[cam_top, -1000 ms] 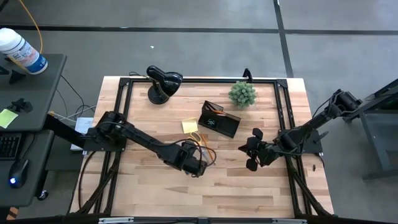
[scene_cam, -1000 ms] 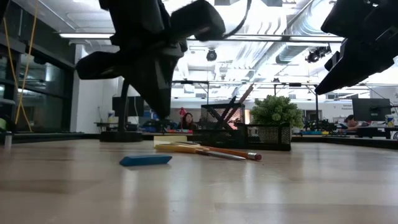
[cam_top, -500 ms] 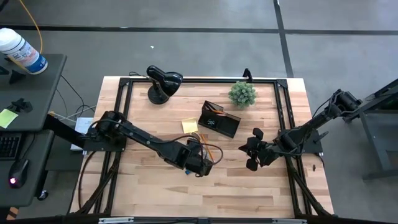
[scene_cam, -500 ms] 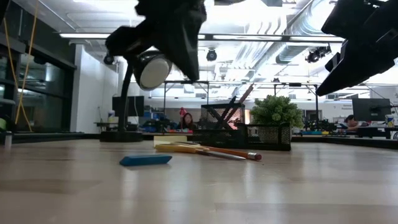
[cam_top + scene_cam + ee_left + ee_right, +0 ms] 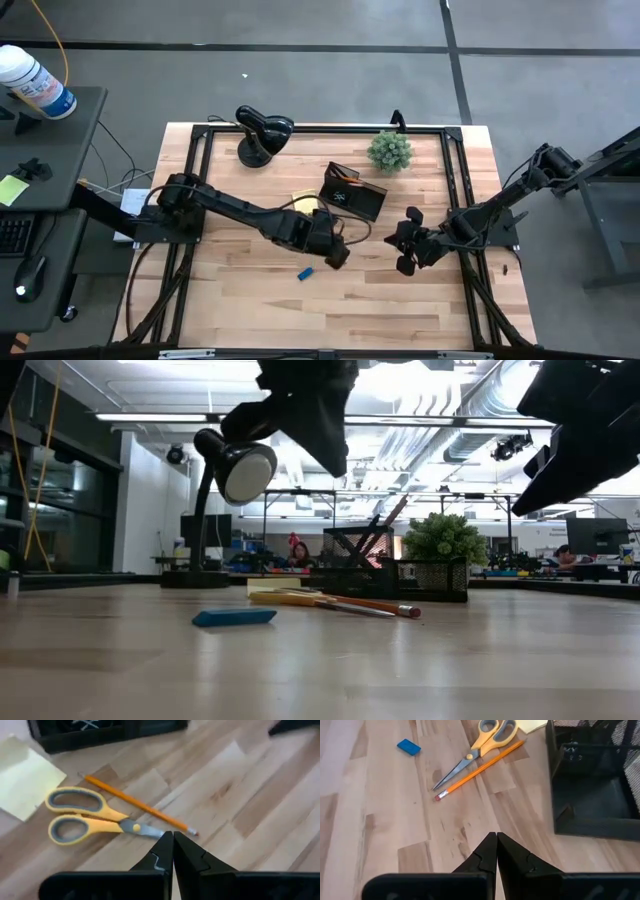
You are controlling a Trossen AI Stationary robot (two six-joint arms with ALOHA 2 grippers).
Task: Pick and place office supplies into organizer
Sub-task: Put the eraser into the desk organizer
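While both arms hang above the table (image 5: 250, 310), the organizer (image 5: 352, 193) sits right of frame centre in the high view. Left gripper (image 5: 338, 255), just below it, has jaws closed on nothing. Right gripper (image 5: 404, 243), further right, likewise closed and empty. Scissors (image 5: 95, 817) and pencil (image 5: 135, 804) lie touching beside the sticky-note pad (image 5: 25, 782). 1 blue block (image 5: 306, 272) lies lower centre.

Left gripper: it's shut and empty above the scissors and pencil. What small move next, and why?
Probably open the left gripper and lower it onto the orange pencil. Its fingers are shut with nothing between them, hovering off the table just past the pencil's eraser end. The pencil lies flat beside the scissors, outside the organizer. The right gripper waits shut nearby.
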